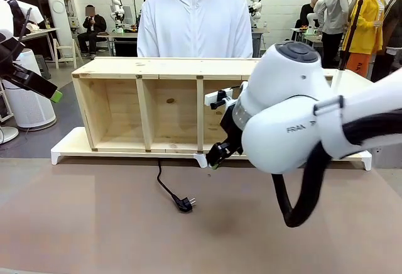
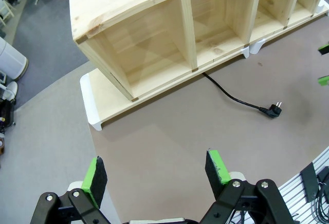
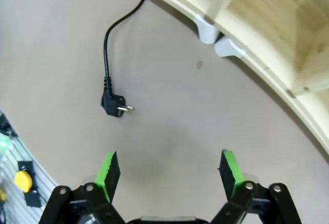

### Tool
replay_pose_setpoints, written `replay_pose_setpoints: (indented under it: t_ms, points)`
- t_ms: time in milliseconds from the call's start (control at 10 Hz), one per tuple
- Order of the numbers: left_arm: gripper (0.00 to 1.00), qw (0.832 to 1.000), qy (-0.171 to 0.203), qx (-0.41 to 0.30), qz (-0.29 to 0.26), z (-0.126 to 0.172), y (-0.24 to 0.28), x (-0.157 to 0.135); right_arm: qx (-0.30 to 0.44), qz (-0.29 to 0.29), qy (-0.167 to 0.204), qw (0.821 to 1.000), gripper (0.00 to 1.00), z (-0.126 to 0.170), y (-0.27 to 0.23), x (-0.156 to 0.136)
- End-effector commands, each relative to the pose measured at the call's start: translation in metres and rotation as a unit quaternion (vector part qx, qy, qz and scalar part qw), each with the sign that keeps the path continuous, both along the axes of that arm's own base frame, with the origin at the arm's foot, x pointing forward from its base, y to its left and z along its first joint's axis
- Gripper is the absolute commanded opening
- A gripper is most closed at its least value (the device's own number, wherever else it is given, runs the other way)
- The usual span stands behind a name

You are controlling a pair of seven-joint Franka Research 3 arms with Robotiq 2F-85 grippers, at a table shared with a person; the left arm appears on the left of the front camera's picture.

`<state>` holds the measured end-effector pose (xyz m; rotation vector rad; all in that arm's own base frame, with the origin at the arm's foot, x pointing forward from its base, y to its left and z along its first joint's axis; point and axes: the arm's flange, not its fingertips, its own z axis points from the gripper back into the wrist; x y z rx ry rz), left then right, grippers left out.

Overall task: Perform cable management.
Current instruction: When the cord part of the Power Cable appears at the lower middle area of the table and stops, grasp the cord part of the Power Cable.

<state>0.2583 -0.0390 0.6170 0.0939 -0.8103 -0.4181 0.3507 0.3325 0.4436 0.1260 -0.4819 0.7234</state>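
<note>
The right claw (image 3: 169, 168) hangs above the brown counter (image 1: 94, 224) with its two green pads (image 3: 109, 168) spread wide, and nothing is between them. The left claw (image 2: 156, 171) is spread in the same way and is also empty. In the front view it is at the left edge, raised and well apart from the cable.

The cable (image 1: 164, 186) lies loose on the counter, and no claw and no hand touches it. Its black plug (image 1: 184, 205) rests flat on the bare surface near the middle, with the two metal pins pointing to the right in the front view. In the right wrist view the plug lies beyond the claw, off to the side of one finger. From the plug the thin black cord goes in a soft curve away from the robot and disappears under the front edge of the wooden shelf (image 1: 169, 66).

The shelf lies long across the far part of the counter, and its open compartments face the robot. The right arm is in front of its right part, and the right claw is just beside a white foot (image 1: 201, 159) at the lower edge of the shelf.

Behind the shelf a person (image 1: 195, 22) in a white hooded jacket stands at the far side.
</note>
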Motion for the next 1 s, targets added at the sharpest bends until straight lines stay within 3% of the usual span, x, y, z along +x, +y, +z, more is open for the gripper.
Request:
replay_pose_setpoints:
  t_ms: [0,300,900]
  points:
    - [1.00,1.000,-0.001,0.002,0.002,0.000,0.000,0.000,0.019,0.026,0.036,0.999,1.00,-0.021,0.021,0.022]
    - [1.00,1.000,-0.001,0.002,0.002,0.000,0.000,0.000,0.035,0.034,0.056,0.997,1.00,-0.069,0.057,0.052]
    - [1.00,1.000,-0.001,0.002,0.002,0.000,0.000,0.000,0.008,0.055,0.100,0.993,1.00,-0.124,0.092,0.057]
